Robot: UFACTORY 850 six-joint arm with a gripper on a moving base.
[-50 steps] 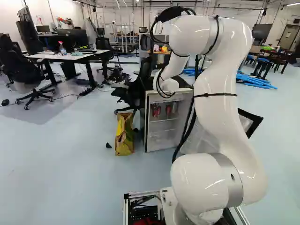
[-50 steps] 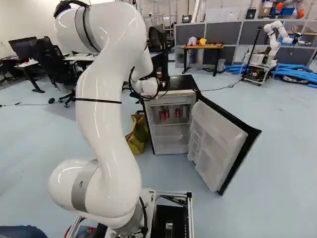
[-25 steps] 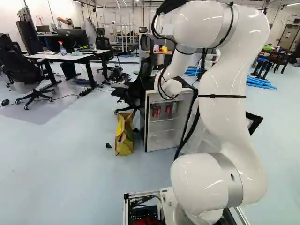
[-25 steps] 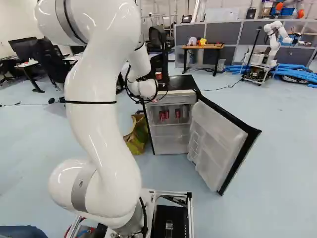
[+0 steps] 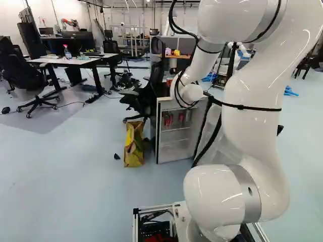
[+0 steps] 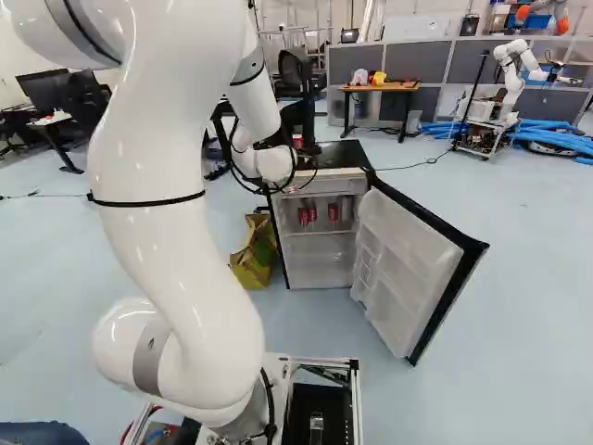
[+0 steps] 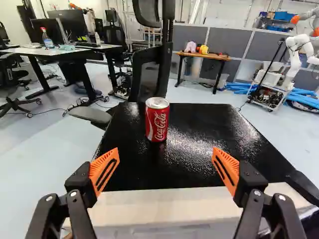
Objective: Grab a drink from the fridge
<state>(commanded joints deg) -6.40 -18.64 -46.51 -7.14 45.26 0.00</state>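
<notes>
Claw (image 7: pixel 166 153): fingers wide apart, with the orange pads (image 7: pixel 104 171) facing each other across a gap. The fingers are positioned near the front edge of the fridge top (image 7: pixel 199 142).

Target item: one red drink can (image 7: pixel 157 119), upright on the black fridge top, ahead of the claw and apart from both fingers. In the right base view it appears just beyond the arm's wrist section (image 6: pixel 274 164).

Fridge (image 6: pixel 317 267): upright on the floor (image 6: pixel 519 315). The door (image 6: pixel 408 264) stands wide open, its pale inner side exposed with moulded compartments. Further red cans (image 6: pixel 334 212) stand upright on the upper shelf (image 6: pixel 320 232).

Arm (image 5: pixel 252 121): rises from the base joint, bends over at the top and reaches down to the fridge's upper front. Black cables (image 5: pixel 176 96) loop around the wrist section.

Surroundings: a yellow and green bag (image 5: pixel 134 146) stands on the floor beside the fridge. A black office chair (image 5: pixel 146 98) is located near the fridge top. A wooden desk (image 6: pixel 397 86) carrying a yellow object (image 6: pixel 379 79) is situated farther back, with another robot (image 6: pixel 510 69) to its right in the right base view.
</notes>
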